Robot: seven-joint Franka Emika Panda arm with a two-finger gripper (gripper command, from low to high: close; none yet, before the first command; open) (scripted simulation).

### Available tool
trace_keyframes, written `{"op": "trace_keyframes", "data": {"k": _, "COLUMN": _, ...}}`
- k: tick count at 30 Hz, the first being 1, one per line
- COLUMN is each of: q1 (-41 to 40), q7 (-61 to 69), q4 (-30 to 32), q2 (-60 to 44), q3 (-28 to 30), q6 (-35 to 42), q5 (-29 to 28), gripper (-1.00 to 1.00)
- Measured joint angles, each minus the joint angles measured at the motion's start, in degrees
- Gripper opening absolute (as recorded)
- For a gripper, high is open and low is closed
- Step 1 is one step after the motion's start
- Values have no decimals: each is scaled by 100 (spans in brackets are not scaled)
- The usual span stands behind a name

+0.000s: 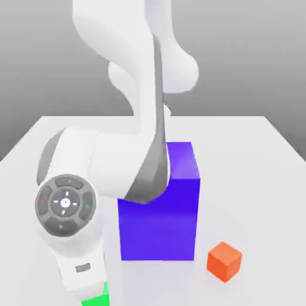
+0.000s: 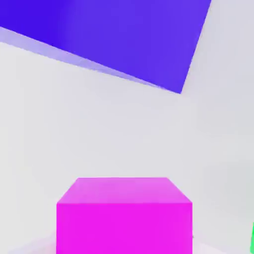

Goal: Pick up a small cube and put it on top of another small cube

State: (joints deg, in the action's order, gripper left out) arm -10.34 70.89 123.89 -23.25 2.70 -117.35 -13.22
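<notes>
— Magenta, right up close in the hand view: the small pink cube (image 2: 124, 216) sits directly under the camera on the hand. Are the jaws pinching it?

— They are about the cube's width apart, and the cube's place beneath the hand fits a grip, though no fingertip shows against it.

— Where is the green cube?

— A sliver of the green cube (image 1: 95, 299) shows at the bottom edge of the exterior view, beneath the arm's (image 1: 89, 191) lower end. Its edge also shows in the hand view, beside the pink one.

— And around them?

— Beyond stands the big blue block (image 1: 160, 209) on the white desk (image 1: 263, 179). An orange cube (image 1: 225, 261) rests near the block, toward the exterior view's right.
</notes>
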Motion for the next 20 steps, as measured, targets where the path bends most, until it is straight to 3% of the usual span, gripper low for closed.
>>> {"op": "trace_keyframes", "data": {"k": 10, "q1": -492, "q7": 1614, "q4": 1029, "q2": 778, "q3": -376, "q6": -2376, "q5": 558, "gripper": -100}}
{"op": "trace_keyframes", "data": {"k": 12, "q1": -590, "q7": 2255, "q4": 1269, "q2": 1151, "q3": -557, "q6": -2796, "q5": 952, "gripper": -100}}
{"op": "trace_keyframes", "data": {"k": 16, "q1": -634, "q7": 2498, "q4": 1344, "q2": 593, "q3": -631, "q6": -3699, "q5": 1044, "gripper": -100}}
{"op": "trace_keyframes", "data": {"k": 17, "q1": -631, "q7": 2494, "q4": 1340, "q2": 471, "q3": -623, "q6": -3826, "q5": 1032, "gripper": 100}}
{"op": "trace_keyframes", "data": {"k": 20, "q1": -631, "q7": 2494, "q4": 1340, "q2": 471, "q3": -623, "q6": -3826, "q5": 1032, "gripper": 100}}
